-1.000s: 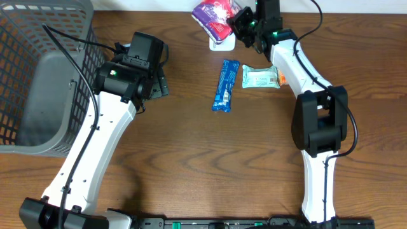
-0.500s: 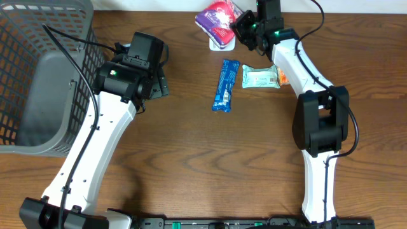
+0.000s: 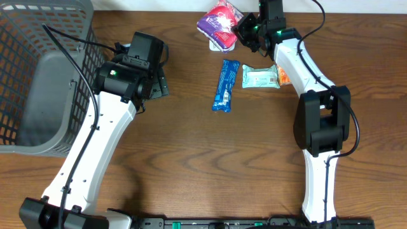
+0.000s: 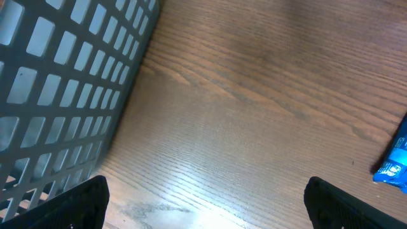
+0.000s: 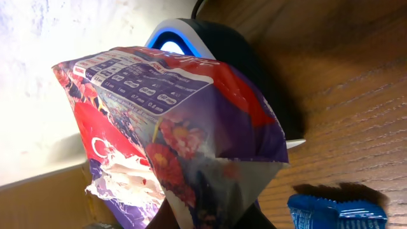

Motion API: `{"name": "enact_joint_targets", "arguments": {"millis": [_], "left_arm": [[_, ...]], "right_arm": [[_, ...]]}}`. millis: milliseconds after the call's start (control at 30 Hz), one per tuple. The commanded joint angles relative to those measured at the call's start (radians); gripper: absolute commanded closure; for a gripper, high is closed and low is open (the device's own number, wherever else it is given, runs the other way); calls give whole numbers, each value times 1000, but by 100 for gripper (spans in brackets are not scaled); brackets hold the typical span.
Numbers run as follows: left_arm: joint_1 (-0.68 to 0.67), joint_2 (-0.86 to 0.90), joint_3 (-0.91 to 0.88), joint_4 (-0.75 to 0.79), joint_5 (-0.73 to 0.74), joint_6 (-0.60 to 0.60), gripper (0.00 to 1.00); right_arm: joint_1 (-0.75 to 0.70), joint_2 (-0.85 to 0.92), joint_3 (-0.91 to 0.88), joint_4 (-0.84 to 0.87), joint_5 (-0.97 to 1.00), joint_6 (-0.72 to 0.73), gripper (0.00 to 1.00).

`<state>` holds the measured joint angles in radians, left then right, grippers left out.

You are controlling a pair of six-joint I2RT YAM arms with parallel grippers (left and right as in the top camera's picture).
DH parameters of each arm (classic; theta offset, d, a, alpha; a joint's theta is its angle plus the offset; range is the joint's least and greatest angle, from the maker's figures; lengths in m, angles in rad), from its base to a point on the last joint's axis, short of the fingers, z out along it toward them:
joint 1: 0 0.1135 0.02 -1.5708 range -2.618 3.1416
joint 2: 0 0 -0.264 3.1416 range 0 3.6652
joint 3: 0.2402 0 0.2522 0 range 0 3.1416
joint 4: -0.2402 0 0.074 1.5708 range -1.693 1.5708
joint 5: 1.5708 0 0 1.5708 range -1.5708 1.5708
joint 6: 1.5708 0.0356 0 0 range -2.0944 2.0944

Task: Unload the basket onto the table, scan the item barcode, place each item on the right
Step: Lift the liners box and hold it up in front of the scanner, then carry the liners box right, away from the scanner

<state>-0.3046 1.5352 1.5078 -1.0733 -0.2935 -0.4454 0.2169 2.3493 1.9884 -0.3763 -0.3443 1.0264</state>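
Note:
A purple and red snack bag hangs at the back of the table with my right gripper shut on its lower edge. The bag's printed side fills the right wrist view and covers my right gripper. Just behind the bag stands the barcode scanner, black with a blue light glowing on top; its white base shows under the bag. My left gripper hovers open over bare wood beside the basket. Nothing lies between its fingertips.
A grey mesh basket takes up the far left, and its wall sits close to my left gripper. A blue bar, a mint packet and an orange item lie on the wood near the right arm.
My right gripper has carried the snack bag slightly to the right, over the scanner. The left arm has stayed still.

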Motion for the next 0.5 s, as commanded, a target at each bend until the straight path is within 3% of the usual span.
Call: {"name": "enact_joint_targets", "arguments": {"millis": [0,300,467], "left_arm": [[2,2,2,-3,-6,-9,2],[2,2,2,-3,-6,-9,2],[2,2,2,-3,-6,-9,2]], "right_arm": [[-24,-71,27,4,-13,-61,99],[-222,-204,27,-116,-13,-128,99],[-399,-215,27,-280,-3,-278,99]]}}
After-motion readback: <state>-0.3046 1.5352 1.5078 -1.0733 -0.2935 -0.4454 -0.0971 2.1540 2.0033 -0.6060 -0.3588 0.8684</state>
